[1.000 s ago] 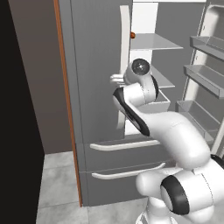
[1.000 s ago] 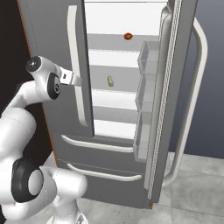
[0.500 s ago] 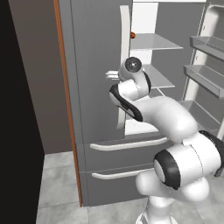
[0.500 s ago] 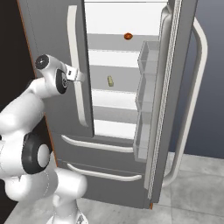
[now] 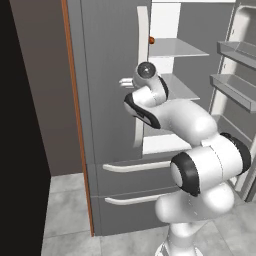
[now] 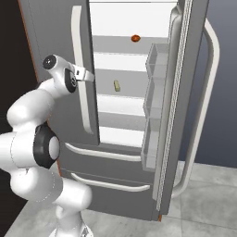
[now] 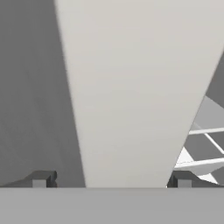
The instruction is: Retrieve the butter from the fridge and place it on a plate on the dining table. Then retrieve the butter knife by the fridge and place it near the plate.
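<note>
Two fingertips (image 7: 41, 179) of the gripper (image 7: 111, 181) stand spread wide, straddling the fridge (image 6: 51, 28) door handle (image 6: 79, 69), seemingly without touching. The butter (image 6: 117, 85) lies mid-shelf, near the front edge.

Reddish-brown round item (image 6: 135, 38), top shelf

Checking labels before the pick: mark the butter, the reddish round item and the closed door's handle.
butter (image 6: 117, 85), right base view, middle of the stick on its shelf.
reddish item (image 6: 135, 38), right base view, its centre, upper shelf.
handle (image 7: 131, 96), hand view, flat face between the end effector's tips.
</note>
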### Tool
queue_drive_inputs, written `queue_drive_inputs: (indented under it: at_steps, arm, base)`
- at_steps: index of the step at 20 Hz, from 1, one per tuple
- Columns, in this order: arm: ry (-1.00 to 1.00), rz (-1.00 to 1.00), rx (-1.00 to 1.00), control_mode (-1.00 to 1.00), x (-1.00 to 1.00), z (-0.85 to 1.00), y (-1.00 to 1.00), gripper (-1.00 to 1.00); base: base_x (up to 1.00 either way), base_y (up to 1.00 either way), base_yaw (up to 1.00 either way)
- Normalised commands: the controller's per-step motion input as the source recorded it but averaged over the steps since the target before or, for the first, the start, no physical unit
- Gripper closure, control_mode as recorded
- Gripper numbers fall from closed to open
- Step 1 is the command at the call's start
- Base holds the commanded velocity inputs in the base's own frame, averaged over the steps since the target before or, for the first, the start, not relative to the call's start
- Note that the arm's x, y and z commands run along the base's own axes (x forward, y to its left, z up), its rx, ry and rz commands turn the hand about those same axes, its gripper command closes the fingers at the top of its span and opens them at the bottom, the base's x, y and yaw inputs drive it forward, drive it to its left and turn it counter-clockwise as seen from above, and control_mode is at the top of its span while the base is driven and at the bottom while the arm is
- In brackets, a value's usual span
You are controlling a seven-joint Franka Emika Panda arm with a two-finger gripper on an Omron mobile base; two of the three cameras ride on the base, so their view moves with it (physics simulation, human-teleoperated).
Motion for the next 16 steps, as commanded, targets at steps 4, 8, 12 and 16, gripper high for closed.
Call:
queue_drive_inputs:
  at_steps: [4,8,12,16]
  arm:
    - [0.00,0.00,-0.04,-1.00,0.50,-0.08,0.00,-1.00]
    - [0.00,0.00,0.00,-1.00,0.52,0.00,0.00,-1.00]
    - [0.00,0.01,0.00,-1.00,0.27,0.00,0.00,1.00]
    - [0.00,0.02,0.00,-1.00,0.06,0.00,0.00,1.00]
  base:
    - [0.00,0.00,0.00]
    - [0.00,0.00,0.00]
    - [0.00,0.00,0.00]
    - [0.00,0.00,0.00]
